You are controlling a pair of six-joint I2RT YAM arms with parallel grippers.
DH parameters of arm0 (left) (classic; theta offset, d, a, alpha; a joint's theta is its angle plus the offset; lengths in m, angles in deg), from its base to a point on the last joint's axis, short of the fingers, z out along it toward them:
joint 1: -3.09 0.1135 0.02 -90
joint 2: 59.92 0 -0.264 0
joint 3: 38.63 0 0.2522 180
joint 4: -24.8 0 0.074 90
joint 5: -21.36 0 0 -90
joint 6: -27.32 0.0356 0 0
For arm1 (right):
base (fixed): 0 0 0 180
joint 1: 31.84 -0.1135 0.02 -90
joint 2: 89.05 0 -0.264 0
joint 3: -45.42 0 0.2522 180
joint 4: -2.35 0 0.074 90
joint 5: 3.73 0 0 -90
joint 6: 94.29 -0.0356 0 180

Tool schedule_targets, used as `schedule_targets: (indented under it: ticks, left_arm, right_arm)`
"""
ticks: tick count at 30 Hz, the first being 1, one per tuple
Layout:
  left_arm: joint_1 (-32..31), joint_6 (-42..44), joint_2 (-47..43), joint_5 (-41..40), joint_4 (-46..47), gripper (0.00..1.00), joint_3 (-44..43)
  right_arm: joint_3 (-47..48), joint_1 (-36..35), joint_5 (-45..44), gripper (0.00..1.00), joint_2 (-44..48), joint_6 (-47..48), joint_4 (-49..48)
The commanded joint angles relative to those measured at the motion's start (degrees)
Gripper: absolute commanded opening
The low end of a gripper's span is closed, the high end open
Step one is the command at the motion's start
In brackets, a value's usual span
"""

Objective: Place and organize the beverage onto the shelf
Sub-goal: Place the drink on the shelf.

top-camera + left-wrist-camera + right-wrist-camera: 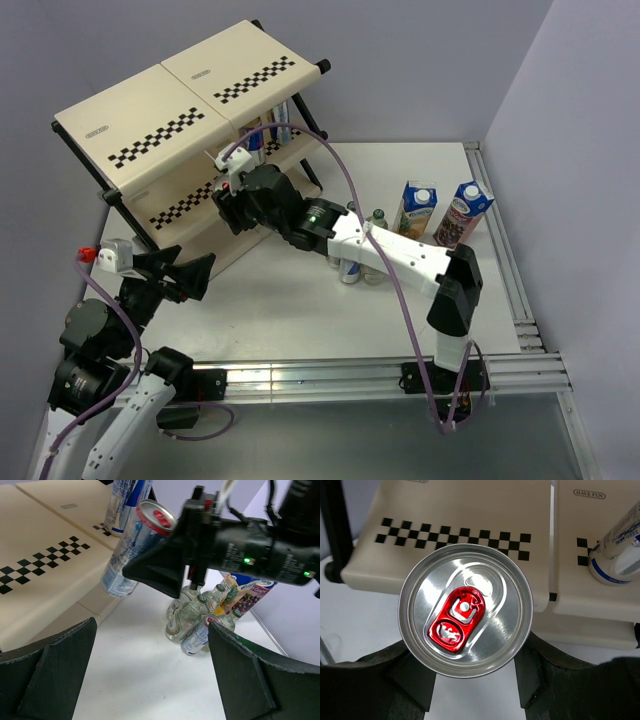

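Right gripper point(233, 190) is clamped on one slim can point(465, 610), fingers on either side of the body below the rim, red tab facing the wrist camera. I read the can's long axis as running straight away from that lens, base end toward the shelf point(150, 120). From the left wrist view the can point(134, 545) leans, top toward the right arm and base down at the front lip of a cream panel. I cannot tell whether the base touches the panel or hangs just off it. A second can point(620, 550) already sits on the neighbouring panel to the right, so the free spot is the left-hand panel directly beyond the held can. My judgement: the coming move turns on pushing along the can's own axis until the base seats on the slanted panel, then letting go. A sideways drift right risks knocking the neighbour. Left gripper point(195, 272) stands wide apart, holding nothing, near the shelf's front foot and well off the can, so the right arm owns this placement. Remaining stock on the table: clear bottles point(185, 620), another can point(197, 637) beside them, yellow carton point(415, 207) and purple carton point(463, 213) farther right.
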Motion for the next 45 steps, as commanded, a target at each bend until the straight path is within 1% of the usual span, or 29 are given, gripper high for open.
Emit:
schedule_targets:
  ticks: [1,6,15,21,28,35,40,42,45]
  left_arm:
    - [0.9,-0.2,0.3,0.2,2.0,1.00,0.1]
    - [1.6,0.0,0.3,0.9,2.2,0.99,0.2]
    - [2.9,0.4,1.3,2.4,2.4,0.99,0.2]
    - [3.6,0.4,1.4,2.8,2.4,0.99,0.3]
    - [3.7,0.5,2.1,3.4,2.5,1.00,0.2]
    - [4.0,0.6,2.1,3.7,2.5,1.00,0.3]
    - [4.1,0.6,2.4,3.9,2.6,0.99,0.3]
    - [4.1,0.6,2.5,3.9,2.5,0.99,0.3]
    - [4.2,0.7,2.6,4.0,2.5,1.00,0.3]
  right_arm:
    - [7.9,1.8,1.7,0.00,-1.6,2.9,0.8]
    - [10.2,2.6,2.0,0.00,-3.9,3.1,1.0]
    - [8.6,2.6,1.5,0.00,-0.8,2.7,-1.4]
    - [10.6,2.7,1.0,0.00,-2.9,3.3,-1.9]
    - [6.6,2.7,1.4,0.00,-1.1,2.2,-7.3]
    - [6.4,2.7,0.8,0.00,-0.4,2.4,-8.8]
    - [2.4,2.8,0.6,0.00,1.7,2.2,-13.1]
    - [0.9,2.8,1.0,0.00,3.0,2.1,-13.1]
    - [0.5,2.8,0.2,0.00,3.8,2.1,-15.3]
